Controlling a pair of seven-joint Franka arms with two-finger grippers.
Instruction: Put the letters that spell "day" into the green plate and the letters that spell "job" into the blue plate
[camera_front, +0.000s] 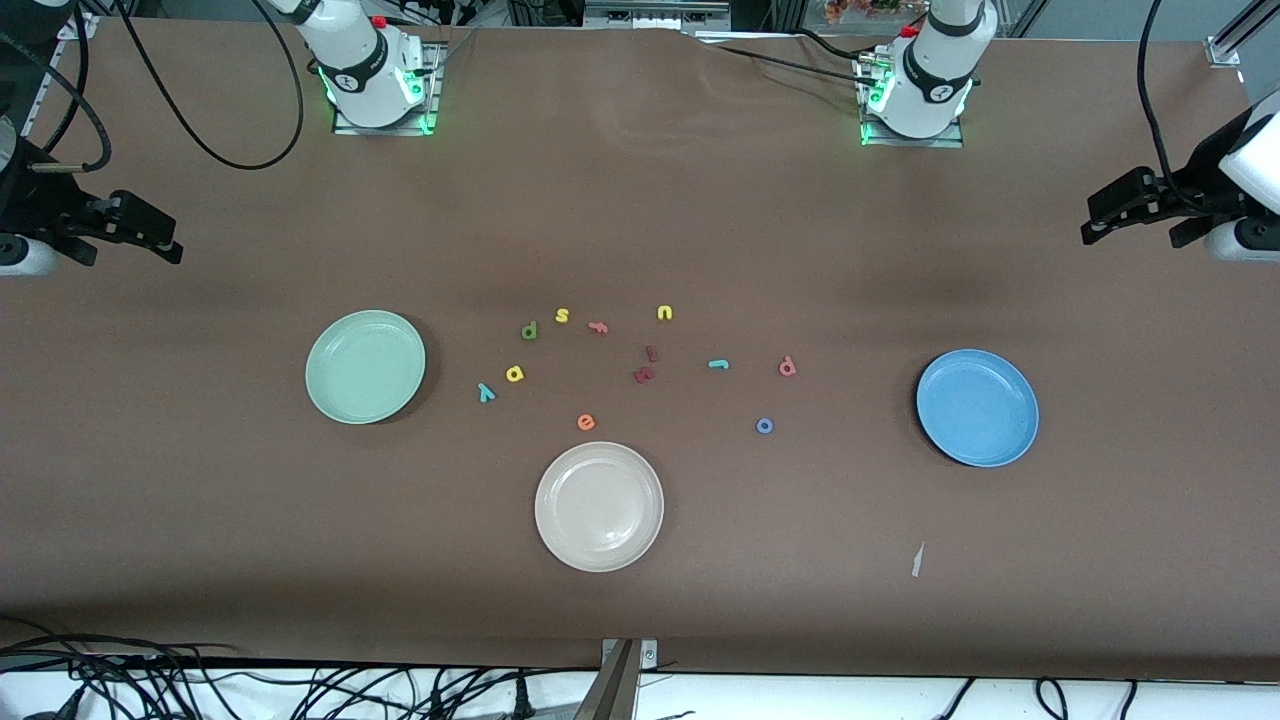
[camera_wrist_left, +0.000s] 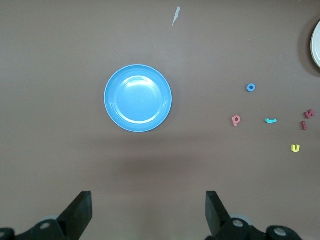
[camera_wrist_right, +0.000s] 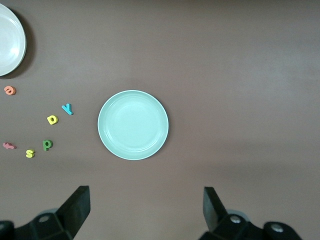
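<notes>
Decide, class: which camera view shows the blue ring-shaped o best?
The left wrist view: there the blue o shows its ring and hole plainly, lying apart from the blue plate. The front view shows the same letter, but much smaller, on the table. The right wrist view does not show it at all.

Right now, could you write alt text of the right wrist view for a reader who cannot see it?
A green plate lies empty on a brown table, seen from above between the right gripper's open fingers. Beside it lie small letters: teal y, yellow a, green d, yellow s. A white plate shows at the edge.
</notes>
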